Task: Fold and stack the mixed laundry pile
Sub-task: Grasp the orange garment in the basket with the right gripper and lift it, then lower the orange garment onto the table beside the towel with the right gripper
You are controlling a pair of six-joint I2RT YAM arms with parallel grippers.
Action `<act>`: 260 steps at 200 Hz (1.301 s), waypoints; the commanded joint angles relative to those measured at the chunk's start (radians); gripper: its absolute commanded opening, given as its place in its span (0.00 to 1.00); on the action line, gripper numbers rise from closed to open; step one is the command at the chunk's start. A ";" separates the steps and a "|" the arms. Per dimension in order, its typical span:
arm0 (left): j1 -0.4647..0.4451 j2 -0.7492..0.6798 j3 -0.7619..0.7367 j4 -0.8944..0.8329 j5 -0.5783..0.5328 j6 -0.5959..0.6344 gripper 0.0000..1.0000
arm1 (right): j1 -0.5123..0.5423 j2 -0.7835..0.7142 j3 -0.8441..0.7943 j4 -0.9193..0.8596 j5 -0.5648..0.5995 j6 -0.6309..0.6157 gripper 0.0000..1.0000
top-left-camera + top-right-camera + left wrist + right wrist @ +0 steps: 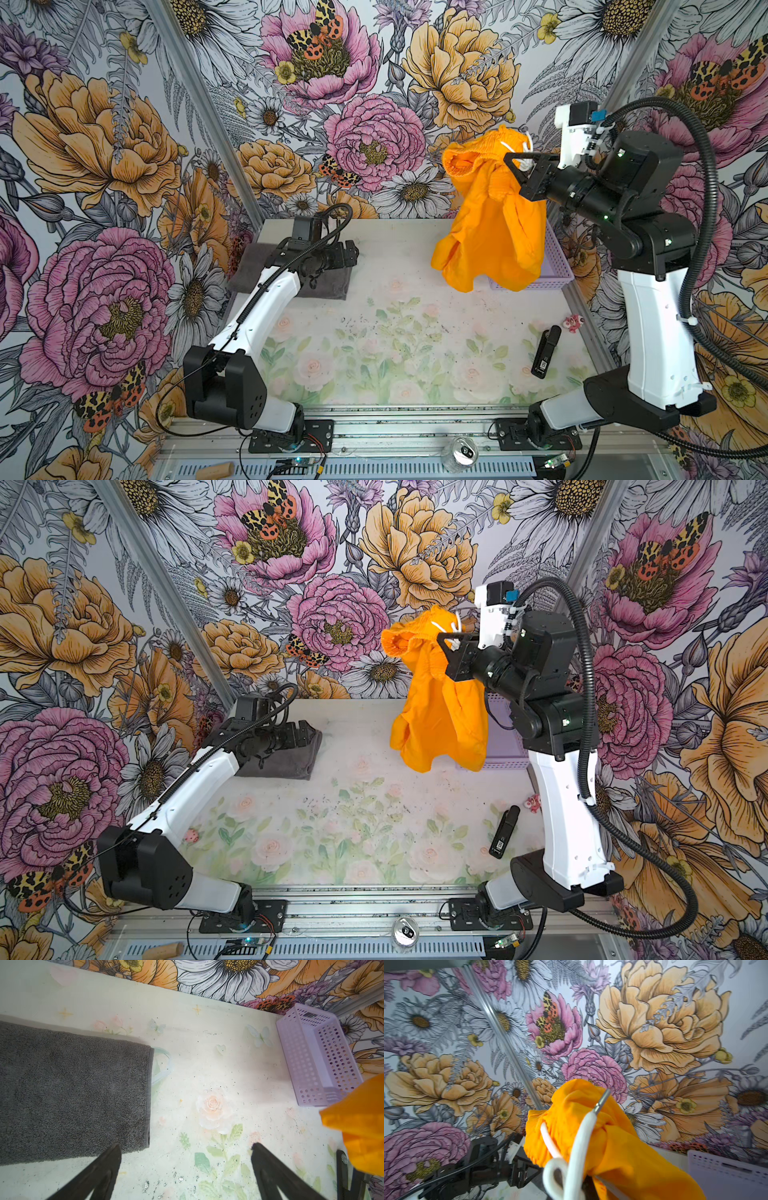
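One bunched pinch: your closed right end effector [510, 162] dangles the shorts [490, 241] at two o'clock; cloth may slip. Left end effector [186, 1147] gapes empty.

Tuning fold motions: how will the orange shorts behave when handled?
Probably very floppy: the orange shorts hang in loose folds from the shut right gripper. The white drawstring loops loose beside the grip and may snag.
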 commanded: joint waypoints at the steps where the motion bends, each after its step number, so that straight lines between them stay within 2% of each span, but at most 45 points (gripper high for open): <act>1: 0.015 -0.049 -0.026 0.036 -0.005 -0.018 0.99 | 0.043 -0.007 0.011 0.015 -0.120 0.045 0.00; 20: 0.037 -0.081 -0.045 0.036 -0.008 -0.024 0.99 | 0.084 -0.014 -0.045 0.024 -0.128 0.057 0.00; 52: 0.088 -0.106 -0.067 0.036 0.016 -0.026 0.99 | 0.066 -0.026 -0.168 0.031 -0.078 0.046 0.00; 111: 0.114 -0.111 -0.096 0.037 0.029 -0.025 0.99 | 0.057 0.016 -0.166 0.055 -0.073 0.077 0.00; 150: 0.125 -0.111 -0.110 0.036 0.035 -0.019 0.99 | 0.111 0.009 -0.230 0.065 -0.058 0.086 0.00; 181: 0.151 -0.133 -0.124 0.035 0.034 -0.025 0.99 | 0.253 0.002 -0.466 0.165 -0.035 0.131 0.00; 216: 0.233 -0.201 -0.171 0.028 0.041 -0.052 0.99 | 0.449 0.018 -0.844 0.451 -0.037 0.309 0.00; 241: 0.269 -0.233 -0.196 -0.004 0.043 -0.050 0.99 | 0.567 0.083 -0.888 0.482 -0.060 0.326 0.37; 260: 0.268 -0.247 -0.222 -0.026 0.054 -0.061 0.99 | 0.560 0.067 -0.895 0.474 -0.076 0.311 0.49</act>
